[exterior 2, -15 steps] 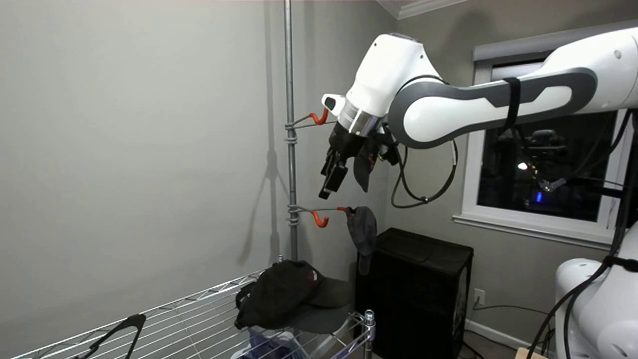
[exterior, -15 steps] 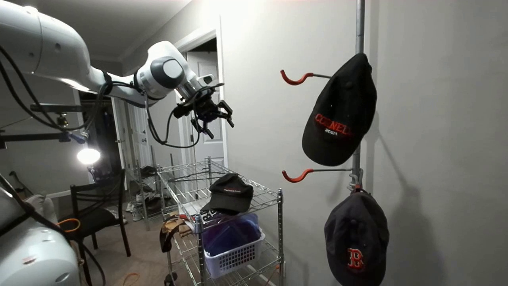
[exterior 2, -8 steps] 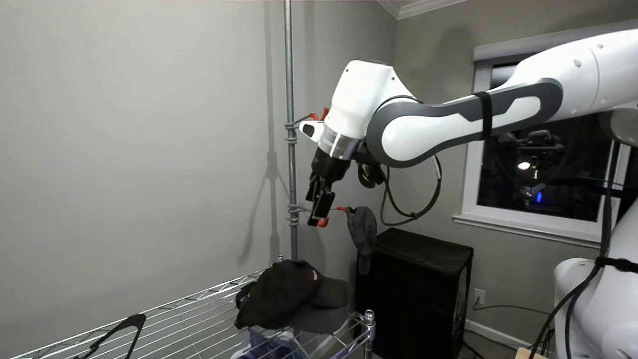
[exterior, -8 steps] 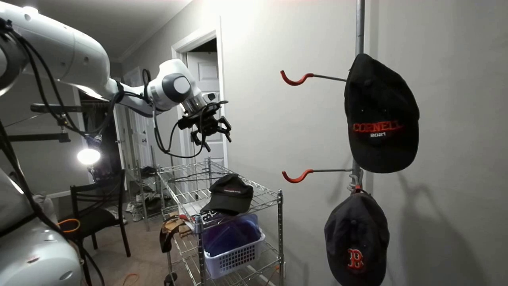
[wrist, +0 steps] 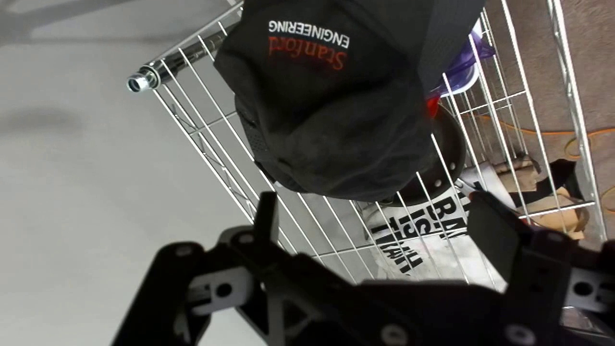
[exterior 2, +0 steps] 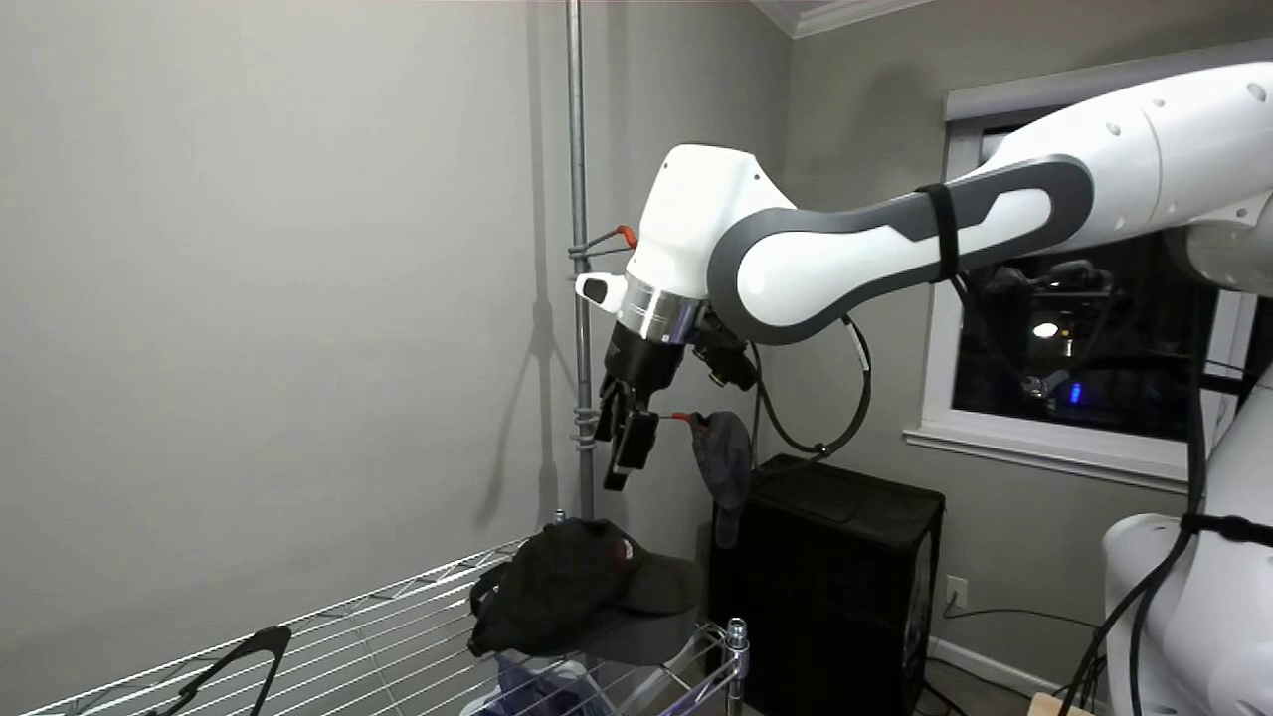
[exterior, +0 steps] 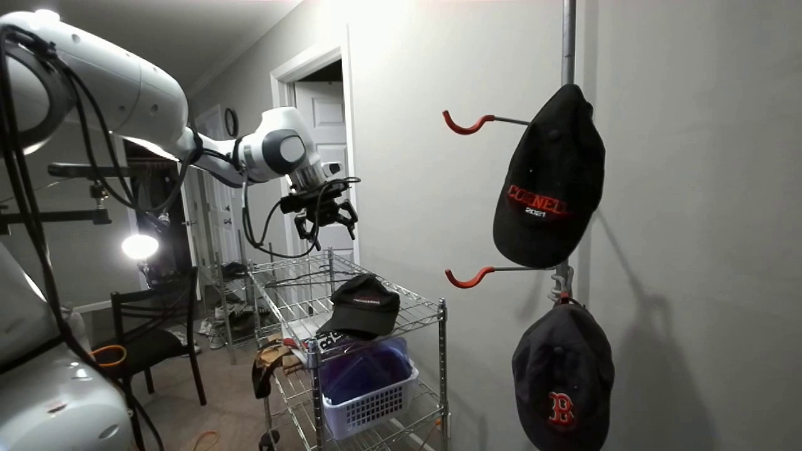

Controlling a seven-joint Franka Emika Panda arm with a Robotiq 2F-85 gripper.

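Note:
My gripper (exterior: 335, 243) hangs above the wire rack, jaws wide apart with nothing between them. Below it a black cap (exterior: 365, 308) rests on the rack's top shelf, apart from the fingers in both exterior views. In the wrist view this cap (wrist: 331, 110) shows red and white "Stanford Engineering" lettering and lies beyond the fingertips. A black Cornell cap (exterior: 551, 181) hangs tilted at the upper hooks of a pole; the arm hides it in an exterior view. A dark cap with a red B (exterior: 561, 376) hangs lower down.
The pole (exterior 2: 578, 129) carries red-tipped hooks, two of them bare: an upper hook (exterior: 467, 127) and a lower hook (exterior: 470, 280). Under the top shelf stands a white basket (exterior: 369, 404) with purple contents. A black hanger (exterior 2: 239, 656) lies on the rack. A black box (exterior 2: 825, 577) stands behind.
The arm has come down, bringing the open gripper lower over the rack and the cap on it. The Cornell cap has swung to one side and back. The cap on the shelf has stayed put.

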